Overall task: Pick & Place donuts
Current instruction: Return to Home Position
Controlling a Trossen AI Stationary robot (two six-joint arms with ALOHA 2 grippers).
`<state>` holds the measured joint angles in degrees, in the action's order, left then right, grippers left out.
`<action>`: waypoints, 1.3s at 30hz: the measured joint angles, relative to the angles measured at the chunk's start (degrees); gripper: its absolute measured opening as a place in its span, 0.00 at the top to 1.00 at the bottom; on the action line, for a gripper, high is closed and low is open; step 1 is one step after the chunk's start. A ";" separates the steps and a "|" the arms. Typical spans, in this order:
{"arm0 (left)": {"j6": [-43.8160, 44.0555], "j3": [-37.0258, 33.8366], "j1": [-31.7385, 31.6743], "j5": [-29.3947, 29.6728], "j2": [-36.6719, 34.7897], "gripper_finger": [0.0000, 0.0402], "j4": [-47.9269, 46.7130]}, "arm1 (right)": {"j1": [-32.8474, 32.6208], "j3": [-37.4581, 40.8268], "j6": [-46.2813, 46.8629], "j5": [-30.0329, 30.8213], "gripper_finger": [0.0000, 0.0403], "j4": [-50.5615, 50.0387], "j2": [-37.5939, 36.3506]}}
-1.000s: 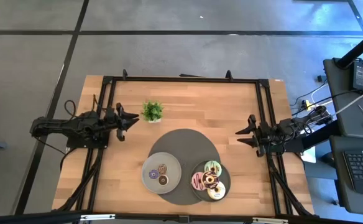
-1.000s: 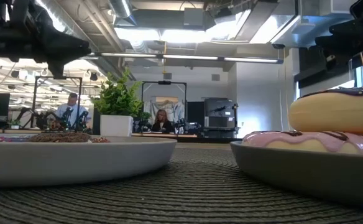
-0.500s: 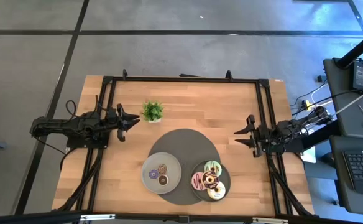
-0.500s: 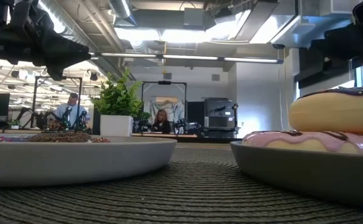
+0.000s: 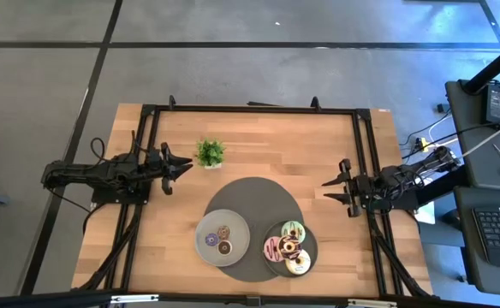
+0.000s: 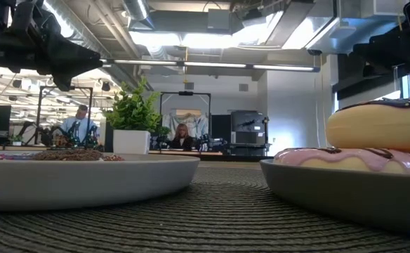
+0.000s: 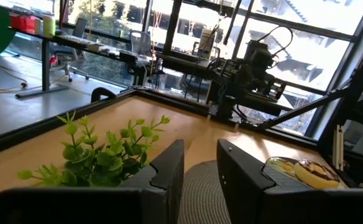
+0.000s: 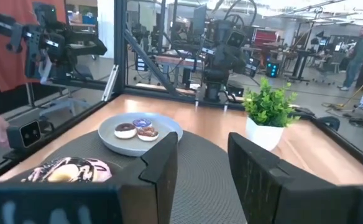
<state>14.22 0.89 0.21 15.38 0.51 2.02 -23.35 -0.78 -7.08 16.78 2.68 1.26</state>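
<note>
Size sort checks out: small donuts (image 5: pixel 222 239) sit on the light grey plate (image 5: pixel 238 228), lg donuts (image 5: pixel 288 247) on the dark grey plate (image 5: pixel 312 248). Your left gripper (image 5: pixel 181 167) and right gripper (image 5: pixel 331 190) are at opposite table sides, fingers apart, empty. Nothing left to carry.

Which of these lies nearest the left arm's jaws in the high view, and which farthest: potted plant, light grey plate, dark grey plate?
1. Potted plant, just beside the left gripper.
2. Light grey plate, on the left of the mat, holding small donuts.
3. Dark grey plate, farthest, on the mat's right.
</note>
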 joint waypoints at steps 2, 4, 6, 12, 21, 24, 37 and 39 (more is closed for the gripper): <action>0.00 0.00 0.00 0.00 0.00 0.77 0.00 | 0.00 0.00 0.01 0.00 0.65 0.02 -0.02; 0.01 0.00 0.00 0.00 0.00 0.77 0.00 | 0.00 0.00 0.92 0.01 0.65 0.00 0.00; 0.02 0.00 0.00 0.00 0.00 0.76 0.00 | 0.00 0.00 0.83 0.01 0.65 0.01 0.00; 0.02 0.00 0.00 -0.01 0.00 0.77 -0.02 | 0.00 0.00 0.74 0.02 0.65 0.00 0.00; 0.02 0.00 0.00 0.00 0.00 0.77 -0.02 | 0.00 0.00 0.81 0.02 0.65 0.00 0.00; 0.02 0.00 0.00 0.00 0.00 0.76 -0.02 | 0.00 0.00 0.73 0.02 0.65 0.00 0.00; 0.02 0.00 0.00 0.00 0.00 0.77 -0.02 | 0.00 0.00 0.79 0.04 0.65 0.01 0.00; 0.02 0.00 0.00 0.00 0.00 0.76 -0.02 | 0.00 0.00 0.79 0.04 0.65 0.00 0.00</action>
<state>14.24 0.89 0.21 15.38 0.51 2.00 -23.35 -0.78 -6.28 16.82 2.68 1.26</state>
